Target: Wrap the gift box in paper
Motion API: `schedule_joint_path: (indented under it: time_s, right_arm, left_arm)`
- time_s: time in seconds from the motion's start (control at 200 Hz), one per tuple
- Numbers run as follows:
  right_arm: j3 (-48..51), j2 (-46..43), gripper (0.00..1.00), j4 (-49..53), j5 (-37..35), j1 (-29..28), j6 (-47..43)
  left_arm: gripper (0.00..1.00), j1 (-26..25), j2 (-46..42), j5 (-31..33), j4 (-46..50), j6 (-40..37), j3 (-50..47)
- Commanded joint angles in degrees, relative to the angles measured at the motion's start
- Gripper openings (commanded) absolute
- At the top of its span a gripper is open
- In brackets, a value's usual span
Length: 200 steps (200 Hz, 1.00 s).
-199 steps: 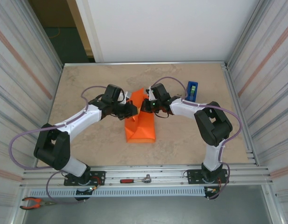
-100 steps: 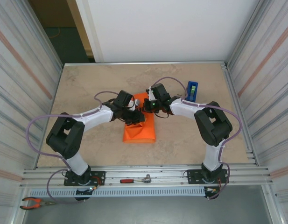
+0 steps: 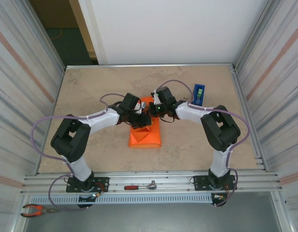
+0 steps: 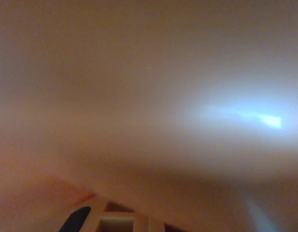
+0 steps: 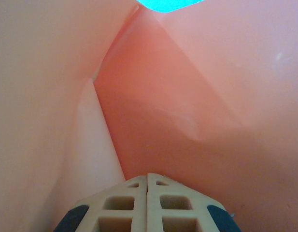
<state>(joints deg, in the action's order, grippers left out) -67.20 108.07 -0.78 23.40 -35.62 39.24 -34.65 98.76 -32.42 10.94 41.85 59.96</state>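
The orange paper (image 3: pixel 145 137) lies folded into a bundle at the table's middle, and the gift box is hidden under it. My left gripper (image 3: pixel 143 120) presses down on the bundle's middle from the left. In the left wrist view, blurred paper (image 4: pixel 139 96) sits right against the lens, with the gripper (image 4: pixel 139 213) barely showing at the bottom edge. My right gripper (image 3: pixel 151 110) meets the far end from the right. Its fingertips (image 5: pixel 161 186) are shut together with nothing between them, pointing into a crease of the paper (image 5: pixel 177 111).
A blue tape dispenser (image 3: pixel 199 93) stands just beyond the right forearm. A red-handled ratchet (image 3: pixel 140 186) lies on the front rail and pliers (image 3: pixel 35 210) at the near left. Metal walls close both sides.
My left arm has swung in to the right onto the paper. The flap that stood up at the far end now lies lower. The right arm has not moved.
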Motion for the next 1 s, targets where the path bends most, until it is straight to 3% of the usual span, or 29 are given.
schedule_joint_path:
  time_s: [0.0,0.316,0.561,0.857,0.927,0.997]
  right_arm:
    - [3.39,4.63,0.0,6.49,-1.48,-2.41,1.38]
    - [-1.81,0.88,0.0,9.69,1.78,1.17,1.9]
    - [-1.35,-10.01,0.49,13.09,-1.38,6.85,2.84]
    - [3.2,-10.84,0.76,13.04,-5.19,6.17,3.7]
    - [3.73,-10.79,0.91,12.82,-6.13,5.91,4.04]
    - [4.12,-10.83,0.96,12.77,-6.77,5.74,4.17]
  left_arm:
    - [0.0,-1.66,1.98,-1.31,-2.66,-0.8,-1.6]
    - [0.0,-1.62,2.05,1.22,-2.6,-0.54,-4.75]
    - [0.0,-1.56,2.22,1.17,-3.49,-0.09,-5.95]
    - [0.0,-1.57,2.26,1.23,-3.77,-0.08,-6.0]
    - [0.0,-1.57,2.35,1.14,-3.74,-0.17,-6.08]
    - [0.0,-1.56,2.35,1.09,-3.68,-0.26,-6.0]
